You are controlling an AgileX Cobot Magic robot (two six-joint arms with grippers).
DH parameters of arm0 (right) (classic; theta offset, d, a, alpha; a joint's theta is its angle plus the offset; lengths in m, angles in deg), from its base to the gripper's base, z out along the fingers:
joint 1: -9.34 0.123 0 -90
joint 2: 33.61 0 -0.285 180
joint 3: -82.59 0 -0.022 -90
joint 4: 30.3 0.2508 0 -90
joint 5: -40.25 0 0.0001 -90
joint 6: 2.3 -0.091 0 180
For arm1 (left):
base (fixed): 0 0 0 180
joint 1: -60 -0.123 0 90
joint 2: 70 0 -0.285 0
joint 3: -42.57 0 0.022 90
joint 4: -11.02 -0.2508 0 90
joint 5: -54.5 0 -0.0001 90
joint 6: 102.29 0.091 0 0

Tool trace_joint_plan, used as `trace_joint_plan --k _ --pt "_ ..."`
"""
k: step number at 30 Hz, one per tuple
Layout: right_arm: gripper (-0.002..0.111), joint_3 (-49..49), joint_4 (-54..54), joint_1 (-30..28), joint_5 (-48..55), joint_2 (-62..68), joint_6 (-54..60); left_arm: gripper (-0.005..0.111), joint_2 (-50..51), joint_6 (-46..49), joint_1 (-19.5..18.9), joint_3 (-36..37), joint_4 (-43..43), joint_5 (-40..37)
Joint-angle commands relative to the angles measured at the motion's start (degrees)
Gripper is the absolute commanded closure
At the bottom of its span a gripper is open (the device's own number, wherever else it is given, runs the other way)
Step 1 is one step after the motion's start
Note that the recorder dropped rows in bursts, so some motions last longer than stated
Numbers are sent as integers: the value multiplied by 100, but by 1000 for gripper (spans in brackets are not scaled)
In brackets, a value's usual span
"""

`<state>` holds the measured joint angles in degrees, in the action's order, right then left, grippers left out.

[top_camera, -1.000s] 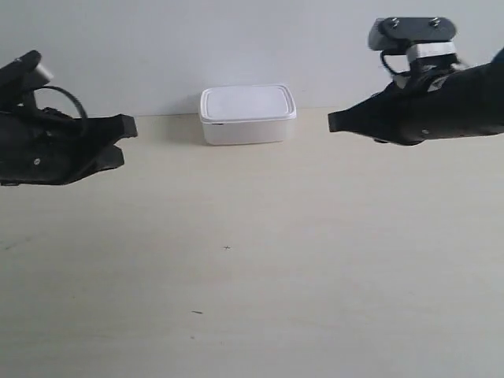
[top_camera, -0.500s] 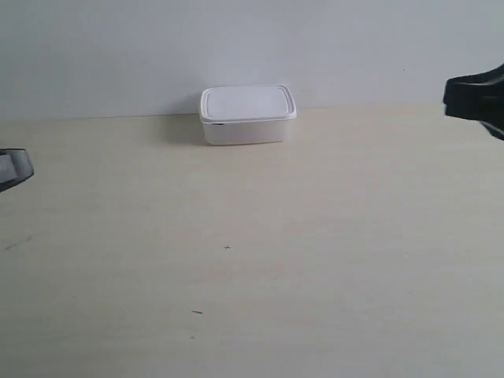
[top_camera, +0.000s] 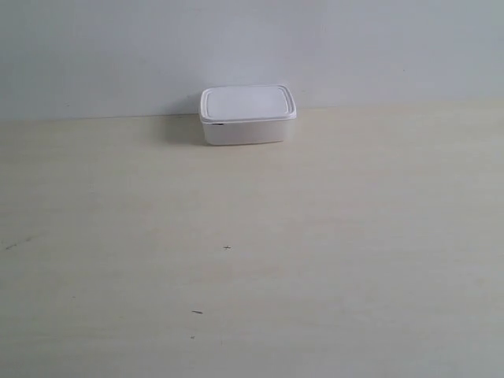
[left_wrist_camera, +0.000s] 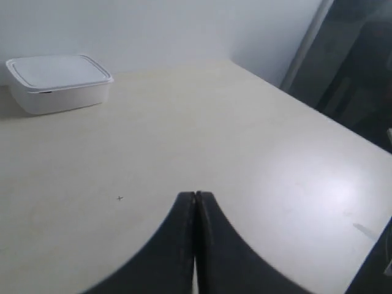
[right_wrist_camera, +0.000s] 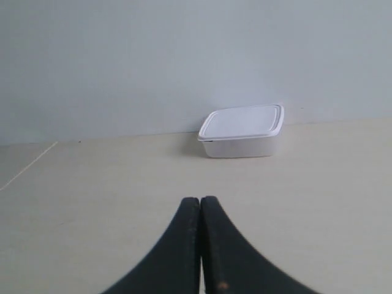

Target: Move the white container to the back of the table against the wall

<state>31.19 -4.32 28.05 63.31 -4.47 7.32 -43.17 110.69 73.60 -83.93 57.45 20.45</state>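
Note:
The white container point(top_camera: 247, 115) with its flat rimmed lid stands at the back of the table point(top_camera: 315, 260), close against the wall point(top_camera: 236, 47). Neither arm shows in the exterior view. In the left wrist view the left gripper point(left_wrist_camera: 195, 196) is shut with nothing in it, well apart from the white container point(left_wrist_camera: 58, 82). The right gripper point(right_wrist_camera: 200, 200) is likewise shut and empty, and the white container point(right_wrist_camera: 242, 131) sits far beyond its tips by the wall point(right_wrist_camera: 153, 61).
A few tiny dark specks point(top_camera: 227, 248) mark the pale table. In the left wrist view the table's edge point(left_wrist_camera: 306, 107) runs beside a dark area. A thin line point(right_wrist_camera: 27, 165) crosses the table surface in the right wrist view.
Both arms, which flanked the container a second ago, have drawn back sideways and left the exterior view. The container has not moved.

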Motion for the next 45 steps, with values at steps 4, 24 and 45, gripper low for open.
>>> trace_joint_plan --k 4,24,45 --pt "108 -85 110 -8 769 -1266 -222 107 -475 -62 28 38 -330 -404" --pt "108 -85 110 -8 890 -1983 -220 107 -502 -44 28 38 -433 -481" --pt "108 -1027 -1875 -8 -1892 -1992 -220 107 -562 -40 28 1099 -3341 2095"
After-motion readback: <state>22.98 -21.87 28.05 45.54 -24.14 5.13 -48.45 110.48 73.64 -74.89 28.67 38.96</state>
